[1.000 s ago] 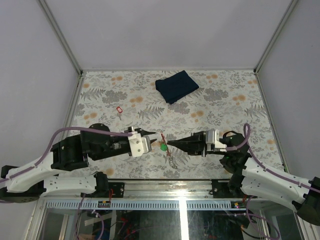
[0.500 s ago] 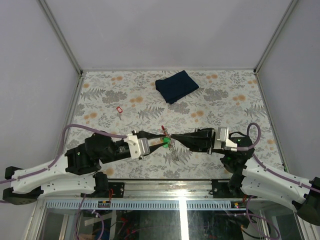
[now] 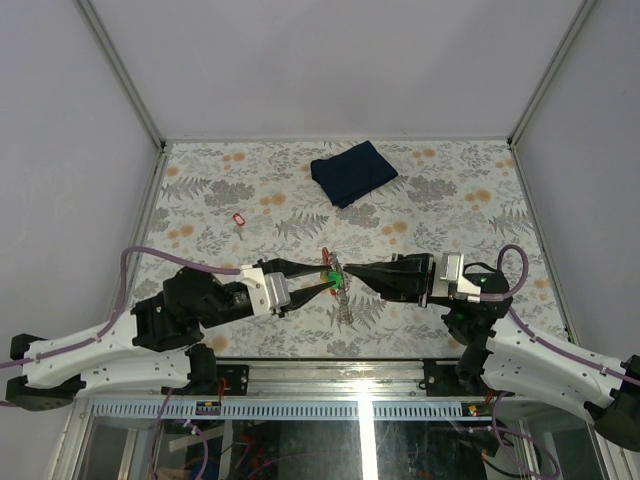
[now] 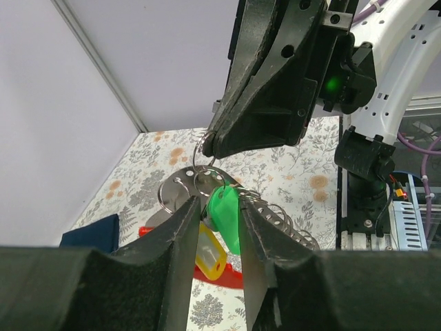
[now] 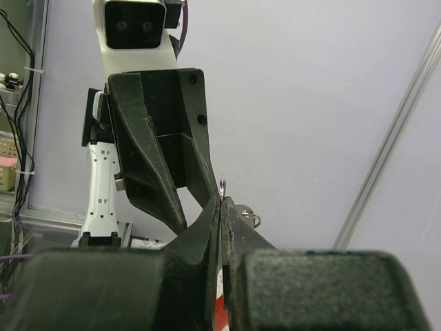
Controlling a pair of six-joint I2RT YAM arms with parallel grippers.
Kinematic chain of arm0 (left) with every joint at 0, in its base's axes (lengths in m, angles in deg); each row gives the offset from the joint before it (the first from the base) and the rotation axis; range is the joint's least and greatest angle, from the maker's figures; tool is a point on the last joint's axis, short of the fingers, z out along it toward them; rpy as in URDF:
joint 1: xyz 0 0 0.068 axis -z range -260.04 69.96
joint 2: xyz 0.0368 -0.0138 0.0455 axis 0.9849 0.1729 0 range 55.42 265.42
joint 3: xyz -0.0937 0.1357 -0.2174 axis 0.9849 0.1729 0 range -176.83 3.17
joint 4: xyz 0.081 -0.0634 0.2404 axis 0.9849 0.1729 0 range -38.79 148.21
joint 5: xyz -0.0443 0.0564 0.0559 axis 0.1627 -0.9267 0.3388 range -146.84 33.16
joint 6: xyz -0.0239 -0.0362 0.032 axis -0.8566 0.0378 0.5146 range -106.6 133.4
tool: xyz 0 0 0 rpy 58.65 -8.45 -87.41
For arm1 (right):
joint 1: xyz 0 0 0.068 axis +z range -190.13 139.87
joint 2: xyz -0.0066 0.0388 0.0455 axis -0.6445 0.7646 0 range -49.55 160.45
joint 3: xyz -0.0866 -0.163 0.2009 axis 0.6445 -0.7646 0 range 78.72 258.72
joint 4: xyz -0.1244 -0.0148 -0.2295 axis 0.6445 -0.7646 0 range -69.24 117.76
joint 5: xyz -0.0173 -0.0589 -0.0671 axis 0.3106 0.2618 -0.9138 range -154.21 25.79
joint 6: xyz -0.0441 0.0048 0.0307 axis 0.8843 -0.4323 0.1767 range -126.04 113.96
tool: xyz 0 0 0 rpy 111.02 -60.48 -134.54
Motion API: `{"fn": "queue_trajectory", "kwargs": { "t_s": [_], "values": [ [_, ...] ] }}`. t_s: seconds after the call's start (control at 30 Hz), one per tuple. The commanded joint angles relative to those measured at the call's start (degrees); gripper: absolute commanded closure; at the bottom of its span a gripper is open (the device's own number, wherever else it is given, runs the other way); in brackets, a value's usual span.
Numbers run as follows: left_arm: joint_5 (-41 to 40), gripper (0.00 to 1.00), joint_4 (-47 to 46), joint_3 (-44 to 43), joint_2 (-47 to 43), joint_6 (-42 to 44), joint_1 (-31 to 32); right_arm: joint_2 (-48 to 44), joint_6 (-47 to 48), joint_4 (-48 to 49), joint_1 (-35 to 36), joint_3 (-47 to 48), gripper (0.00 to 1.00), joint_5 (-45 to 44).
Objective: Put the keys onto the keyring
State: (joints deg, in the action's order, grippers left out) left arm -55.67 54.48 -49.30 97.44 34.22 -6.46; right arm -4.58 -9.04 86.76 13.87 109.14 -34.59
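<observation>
Two claws tip to tip over the near middle of the flowery bench (image 3: 450, 200). Left claw (image 3: 325, 279) open just a crack and pinched on a tiny metal key with a bright green plastic head (image 4: 226, 212), one finger on each side of the green part. Right under that, a second tiny key with a yellow-orange plastic head (image 4: 210, 252), hanging loose beside one finger of the left claw and not held by any claw. Below the yellow one, a bright red plastic tag (image 4: 219, 274). Right claw (image 5: 222, 207) squeezed all the way shut, fingers flat together, nipping a thin silvery wire keyring (image 5: 222, 184) at the very tip. Keyring loop poking out just above the green head, very close to it. Green key on the loop or only beside it: cannot tell. Next to the loop, a round flat silvery metal piece with little holes (image 4: 180, 190), and a curly silvery metal spring (image 4: 279, 219) hanging off to the side. Far back on the bench, well apart from the claws, a folded dark blue cloth (image 3: 353, 171). Off to the left on the bench, a small red thing (image 3: 238, 219), lying alone
</observation>
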Motion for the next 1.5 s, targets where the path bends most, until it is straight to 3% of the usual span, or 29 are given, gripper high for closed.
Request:
{"fn": "queue_trajectory", "kwargs": {
  "t_s": [0.0,0.5,0.83,1.47],
  "values": [
    [-0.2,0.72,-4.1,0.9,-0.2,-1.4,0.3,-1.6,0.2,4.7,0.3,3.2,1.00,-0.2],
    [0.2,0.72,-7.5,2.7,1.5,-4.0,0.2,-1.5,0.2,4.6,0.3,3.2,1.00,0.0],
    [-2.0,1.00,-6.2,2.1,1.5,-4.8,0.3,-2.9,2.0,2.8,0.3,3.2,1.00,-0.9],
    [-1.9,1.00,-0.9,-3.3,2.2,-2.9,0.2,-3.7,5.9,-4.9,0.3,4.0,1.00,1.3]
  ]
}}
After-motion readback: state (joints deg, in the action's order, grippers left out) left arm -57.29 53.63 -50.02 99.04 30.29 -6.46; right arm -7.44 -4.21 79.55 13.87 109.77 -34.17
